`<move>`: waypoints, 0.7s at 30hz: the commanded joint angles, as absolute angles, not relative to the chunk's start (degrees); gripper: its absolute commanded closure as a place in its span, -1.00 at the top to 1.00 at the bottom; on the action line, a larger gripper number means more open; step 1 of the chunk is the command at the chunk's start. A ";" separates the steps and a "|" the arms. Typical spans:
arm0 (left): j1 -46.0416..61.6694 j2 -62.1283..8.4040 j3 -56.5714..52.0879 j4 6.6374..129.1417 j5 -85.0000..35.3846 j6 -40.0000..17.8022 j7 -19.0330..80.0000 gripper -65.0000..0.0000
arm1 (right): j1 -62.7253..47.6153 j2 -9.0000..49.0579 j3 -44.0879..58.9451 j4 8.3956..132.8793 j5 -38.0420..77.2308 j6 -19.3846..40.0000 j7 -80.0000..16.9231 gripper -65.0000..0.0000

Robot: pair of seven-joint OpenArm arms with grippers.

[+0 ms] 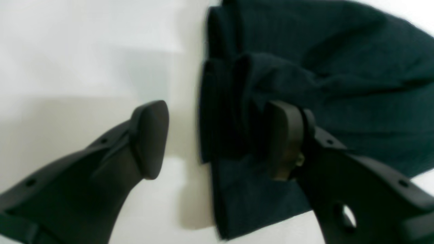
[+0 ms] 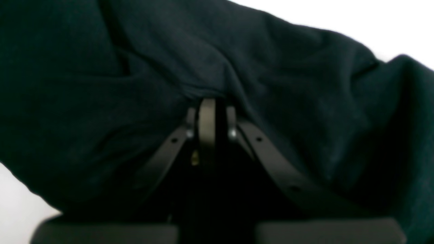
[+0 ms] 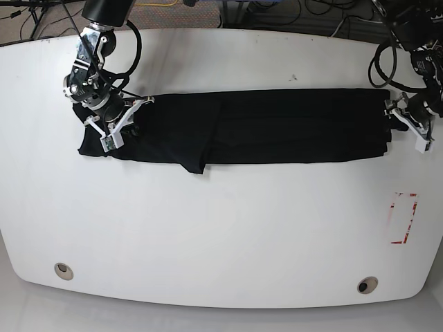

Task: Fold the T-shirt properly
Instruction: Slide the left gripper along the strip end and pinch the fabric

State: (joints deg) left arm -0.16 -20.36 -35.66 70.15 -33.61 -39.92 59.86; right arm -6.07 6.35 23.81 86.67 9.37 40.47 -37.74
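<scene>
Black, soft-fabric, short-sleeved T-shirt [image 3: 277,128]: folded into a long band across white oval table [image 3: 221,235]. Right gripper [image 2: 207,101]: angled down at band's end, jaws pinched together on cloth. Left gripper [image 1: 217,139]: at opposite end, jaws spread wide, one finger [image 1: 151,139] over bare tabletop, other over layered hem; contact unclear. Red-outlined rectangular marking [image 3: 403,218] near table edge. Cables [image 3: 41,21] on floor beyond.

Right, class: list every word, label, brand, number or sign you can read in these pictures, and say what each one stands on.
No readable text anywhere.
T-shirt: plain black, no print or label showing.
Table: a red-and-white mark near its edge in the base view, too small and blurred to tell whether it holds any writing.
Both wrist views: only cloth, gripper fingers and white surface.
</scene>
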 commanded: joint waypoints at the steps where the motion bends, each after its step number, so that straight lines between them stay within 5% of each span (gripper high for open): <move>1: -0.40 -20.62 -33.80 70.64 -33.80 -40.00 60.35 0.26 | -6.11 6.90 24.04 87.25 9.80 40.00 -38.99 -0.87; 5: -0.40 -20.44 -30.46 70.64 -33.71 -40.00 60.35 0.10 | -6.11 6.99 24.04 87.25 10.42 40.00 -38.99 -0.87; 11: -0.48 -18.86 -29.41 71.16 -33.54 -40.00 60.26 -0.89 | -6.11 6.99 24.04 87.25 10.59 40.00 -38.99 -0.87; 21: 3.30 -18.95 -29.32 86.73 -33.71 -40.00 60.53 -0.89 | -6.11 6.99 24.04 87.25 10.51 40.00 -38.99 -0.87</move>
State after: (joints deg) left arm 3.18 -17.63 -29.02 81.17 -32.56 -39.83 60.99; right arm -6.28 6.37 23.81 86.67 10.79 40.10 -38.00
